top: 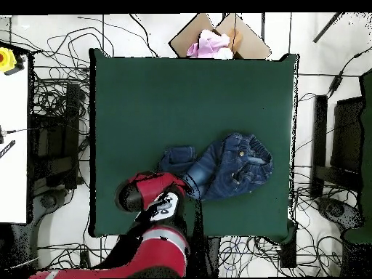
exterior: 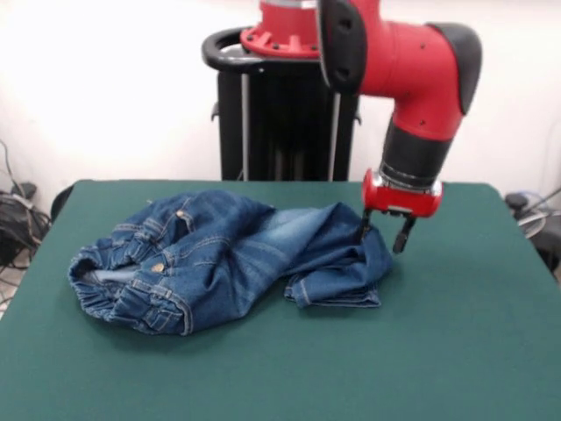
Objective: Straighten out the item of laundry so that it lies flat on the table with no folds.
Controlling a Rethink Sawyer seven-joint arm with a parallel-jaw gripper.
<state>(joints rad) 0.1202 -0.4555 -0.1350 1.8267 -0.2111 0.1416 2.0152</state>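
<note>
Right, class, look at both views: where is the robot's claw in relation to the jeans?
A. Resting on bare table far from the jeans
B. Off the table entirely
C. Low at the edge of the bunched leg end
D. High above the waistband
C: in the front view the claw hangs low, open, at the edge of the jeans where the leg end bunches, opposite the waistband, over the table.
</note>
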